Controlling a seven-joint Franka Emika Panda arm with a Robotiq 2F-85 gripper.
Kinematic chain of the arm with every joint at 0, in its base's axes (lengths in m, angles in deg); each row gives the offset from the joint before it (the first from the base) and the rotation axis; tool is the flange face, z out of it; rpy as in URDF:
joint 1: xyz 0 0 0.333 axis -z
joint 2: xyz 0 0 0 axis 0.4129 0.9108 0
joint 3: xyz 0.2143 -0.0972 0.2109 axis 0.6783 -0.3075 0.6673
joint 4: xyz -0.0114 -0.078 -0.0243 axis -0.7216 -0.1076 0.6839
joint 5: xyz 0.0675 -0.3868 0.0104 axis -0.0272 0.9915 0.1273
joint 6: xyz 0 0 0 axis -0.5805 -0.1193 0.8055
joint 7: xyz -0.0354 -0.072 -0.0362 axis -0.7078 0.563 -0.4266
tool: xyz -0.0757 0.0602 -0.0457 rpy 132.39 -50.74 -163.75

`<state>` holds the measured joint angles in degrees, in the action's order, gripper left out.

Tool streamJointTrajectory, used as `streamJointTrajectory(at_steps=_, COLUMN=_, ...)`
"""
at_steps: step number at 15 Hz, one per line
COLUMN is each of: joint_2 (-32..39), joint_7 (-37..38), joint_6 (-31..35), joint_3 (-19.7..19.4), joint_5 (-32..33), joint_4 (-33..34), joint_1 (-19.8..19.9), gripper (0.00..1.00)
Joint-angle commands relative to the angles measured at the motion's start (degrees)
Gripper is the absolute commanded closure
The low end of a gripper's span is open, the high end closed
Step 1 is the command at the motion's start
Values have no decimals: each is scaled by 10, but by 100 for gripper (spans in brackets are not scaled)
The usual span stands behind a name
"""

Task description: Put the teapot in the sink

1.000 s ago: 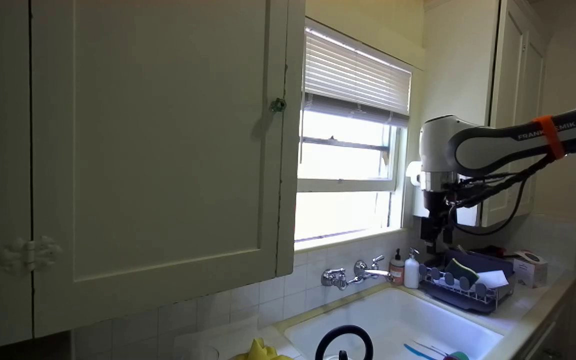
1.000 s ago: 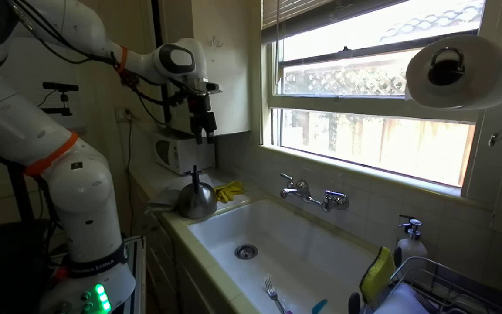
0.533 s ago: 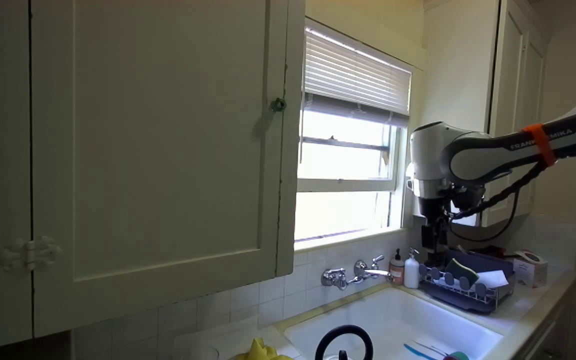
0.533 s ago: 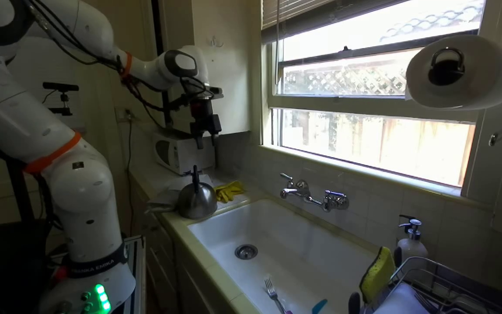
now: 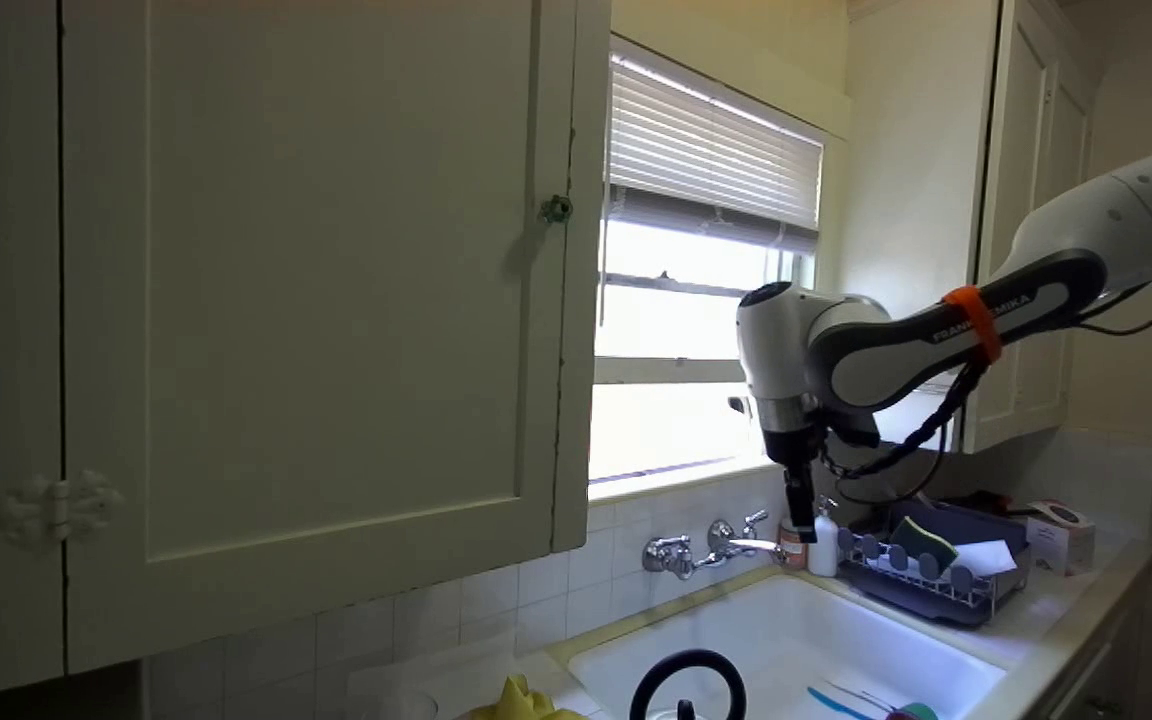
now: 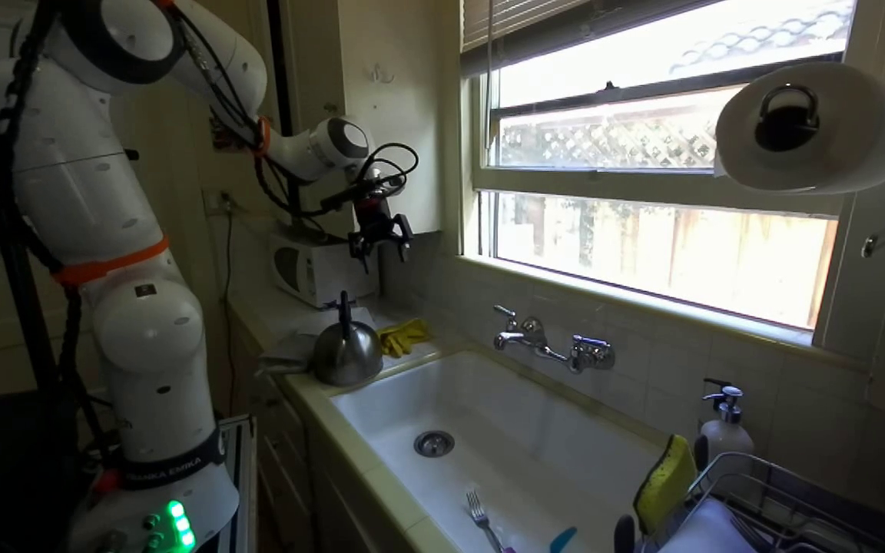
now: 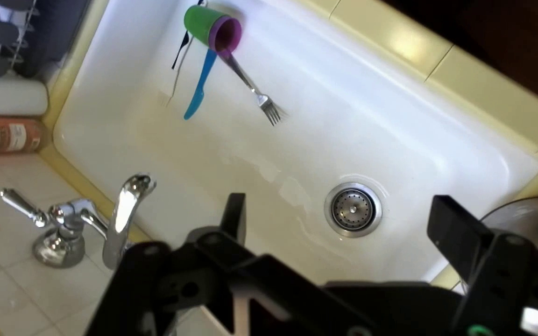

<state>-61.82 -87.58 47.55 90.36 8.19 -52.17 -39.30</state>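
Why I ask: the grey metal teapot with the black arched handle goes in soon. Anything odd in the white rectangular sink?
Slightly: a green cylindrical cup with a purple rim lies on its side in the white sink, not upright, with a silver metal fork and a blue knife-like utensil loose beside it. I see no damage.
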Motion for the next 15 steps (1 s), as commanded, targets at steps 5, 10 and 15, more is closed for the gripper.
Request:
streamJointTrajectory(at_steps=5, joint_2=54, joint_7=-3, joint_6=-24, joint_3=0, joint_5=34, joint_4=53, joint_1=-30, gripper=0)
streamJointTrajectory(at_steps=10, joint_2=119, joint_7=-35, joint_6=26, joint_3=3, joint_5=41, joint_4=90, joint_1=-43, gripper=0)
streamJointTrajectory(at_steps=15, joint_2=177, joint_7=-65, joint_6=101, joint_3=11, joint_5=36, joint_4=125, joint_1=-70, gripper=0)
